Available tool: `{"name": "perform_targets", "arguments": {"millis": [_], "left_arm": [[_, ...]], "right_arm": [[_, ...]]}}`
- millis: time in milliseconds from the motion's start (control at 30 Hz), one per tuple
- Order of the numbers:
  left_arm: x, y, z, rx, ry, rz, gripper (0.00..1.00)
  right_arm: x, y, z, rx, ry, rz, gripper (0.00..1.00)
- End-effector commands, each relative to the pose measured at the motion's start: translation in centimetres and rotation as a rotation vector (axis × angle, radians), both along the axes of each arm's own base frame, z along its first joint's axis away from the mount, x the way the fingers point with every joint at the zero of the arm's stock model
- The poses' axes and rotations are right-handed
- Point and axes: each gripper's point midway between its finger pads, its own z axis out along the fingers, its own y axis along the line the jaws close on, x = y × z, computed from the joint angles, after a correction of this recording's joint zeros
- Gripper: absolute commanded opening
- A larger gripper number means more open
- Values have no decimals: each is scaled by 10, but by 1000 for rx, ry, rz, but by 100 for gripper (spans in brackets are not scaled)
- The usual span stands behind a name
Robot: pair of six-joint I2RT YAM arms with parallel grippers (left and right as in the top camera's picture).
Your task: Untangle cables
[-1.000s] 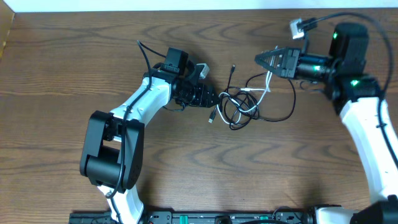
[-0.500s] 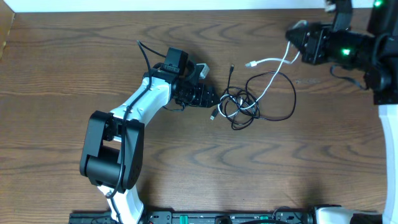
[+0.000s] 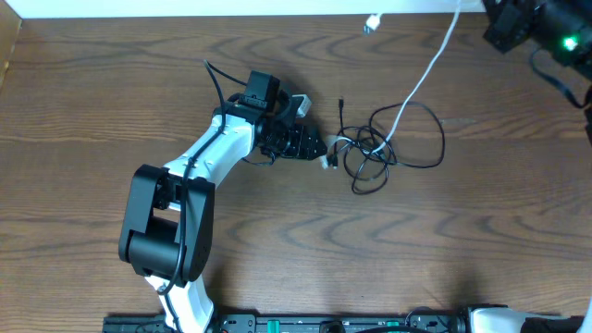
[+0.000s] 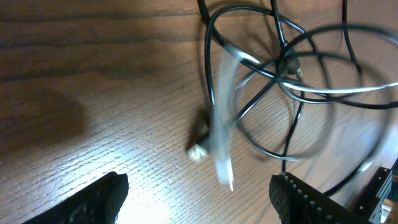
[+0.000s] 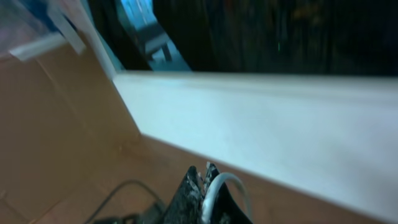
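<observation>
Overhead, the thin white cable [image 3: 430, 67] stretched from the right gripper [image 5: 200, 185], jaws clamped on it, into looped black cables [image 3: 365, 153]; the left gripper [image 3: 314, 146] sat beside them, jaws apart.

Gripper: the dark two-finger right gripper [image 5: 204, 186] is seen at the bottom centre, with its tips pressed together.
Held item: a thin white cable [image 5: 227, 179] is pinched between the tips and arcs out to the right.
Surface: a flat brown surface [image 5: 56, 143] fills the left and lower parts.
Dark line: a thin dark curved line [image 5: 121, 188] is seen at lower left, too blurred to be identified.
Strip: a broad white strip [image 5: 267, 118] runs across above the gripper.
Background: a dark area [image 5: 280, 31] with a blue patch [image 5: 142, 28] is seen, blurred.
</observation>
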Motion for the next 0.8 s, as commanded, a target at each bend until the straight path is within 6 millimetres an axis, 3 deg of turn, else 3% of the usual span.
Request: {"name": "perform_targets", "arguments": {"millis": [0, 167, 400, 533, 767], "left_arm": [[2, 5, -3, 34, -7, 14, 77], [3, 7, -5, 51, -12, 20, 77], [3, 7, -5, 51, -13, 20, 77], [3, 7, -5, 51, -13, 20, 77], [3, 7, -5, 51, -13, 20, 77]], "right_arm": [[-10, -4, 26, 27, -66, -19, 1], [-4, -19, 43, 37, -130, -123, 1], [9, -52, 50, 37, -160, -314, 1], [5, -64, 84, 17, -331, -366, 1], [-25, -66, 149, 72, -625, -371, 1]]}}
